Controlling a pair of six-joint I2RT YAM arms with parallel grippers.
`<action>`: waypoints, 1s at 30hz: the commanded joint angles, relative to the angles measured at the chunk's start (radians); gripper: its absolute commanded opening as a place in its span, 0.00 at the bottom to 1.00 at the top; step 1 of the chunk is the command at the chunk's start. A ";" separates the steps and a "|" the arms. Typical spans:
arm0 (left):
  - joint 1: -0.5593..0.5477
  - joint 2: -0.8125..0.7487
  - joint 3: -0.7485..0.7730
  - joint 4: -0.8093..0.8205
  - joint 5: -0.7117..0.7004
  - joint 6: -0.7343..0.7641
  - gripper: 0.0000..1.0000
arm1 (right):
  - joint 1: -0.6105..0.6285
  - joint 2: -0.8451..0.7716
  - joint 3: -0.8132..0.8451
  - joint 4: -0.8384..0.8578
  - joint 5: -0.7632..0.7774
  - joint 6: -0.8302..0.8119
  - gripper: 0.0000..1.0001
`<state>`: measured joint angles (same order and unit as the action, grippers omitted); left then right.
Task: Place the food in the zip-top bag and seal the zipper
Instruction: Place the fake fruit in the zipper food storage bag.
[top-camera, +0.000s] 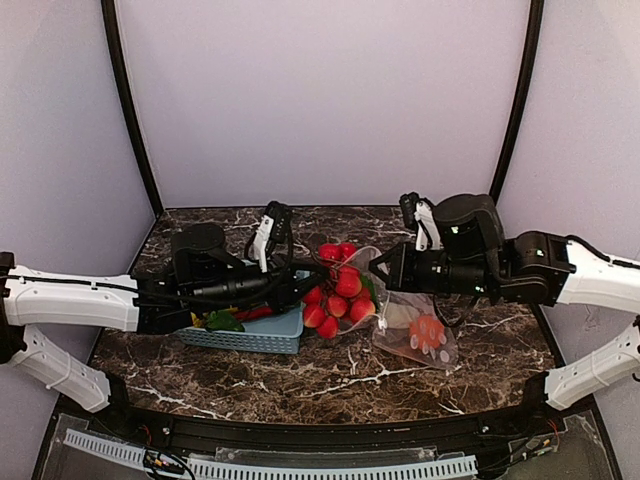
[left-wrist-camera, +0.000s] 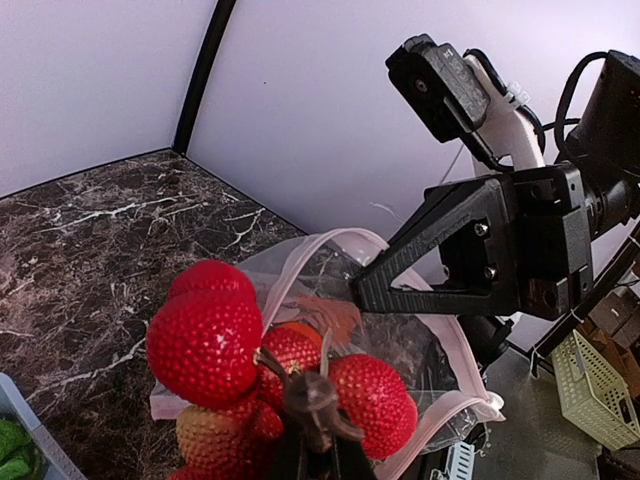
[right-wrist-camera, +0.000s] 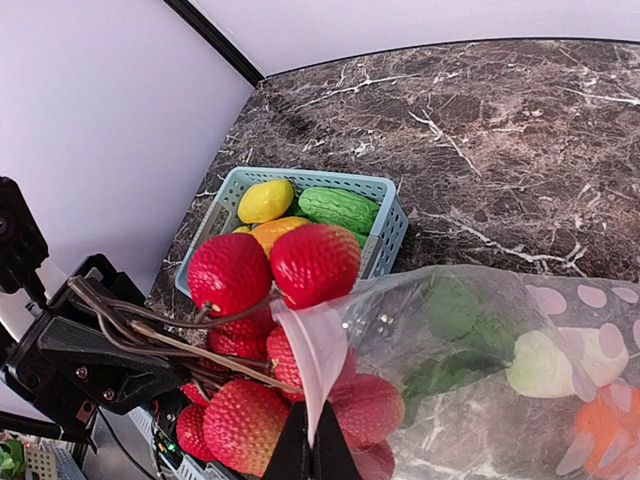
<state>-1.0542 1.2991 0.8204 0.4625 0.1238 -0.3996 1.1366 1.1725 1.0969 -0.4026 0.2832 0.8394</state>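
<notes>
A bunch of red strawberries (top-camera: 338, 290) on brown stems hangs at the open mouth of the clear dotted zip-top bag (top-camera: 418, 330). My left gripper (left-wrist-camera: 316, 425) is shut on the stems, with the berries (left-wrist-camera: 215, 340) in front of the mouth (left-wrist-camera: 440, 350). My right gripper (right-wrist-camera: 315, 452) is shut on the bag's pale zipper strip (right-wrist-camera: 318, 350) and holds that edge up. The lower berries (right-wrist-camera: 365, 405) show through the plastic. Leafy greens (right-wrist-camera: 450, 340), a white radish (right-wrist-camera: 555, 365) and an orange piece (right-wrist-camera: 610, 430) lie inside the bag.
The light blue basket (top-camera: 262, 338) stands left of the bag under my left arm. It holds a yellow piece (right-wrist-camera: 265, 200), a green cucumber (right-wrist-camera: 340, 208) and an orange piece (right-wrist-camera: 285, 230). Dark marble tabletop (top-camera: 330, 385) lies in front.
</notes>
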 joint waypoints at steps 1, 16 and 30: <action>-0.009 0.037 0.105 -0.112 0.063 0.040 0.01 | -0.006 0.010 -0.013 0.063 -0.014 -0.003 0.00; -0.055 -0.018 0.081 -0.032 -0.008 0.110 0.01 | -0.054 0.041 -0.057 0.021 -0.014 0.066 0.00; -0.056 0.045 0.128 -0.113 0.079 0.107 0.01 | -0.112 0.032 -0.080 0.081 -0.096 0.038 0.00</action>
<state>-1.1046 1.3243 0.9154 0.3649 0.2005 -0.2996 1.0332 1.2251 1.0389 -0.3897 0.2226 0.8997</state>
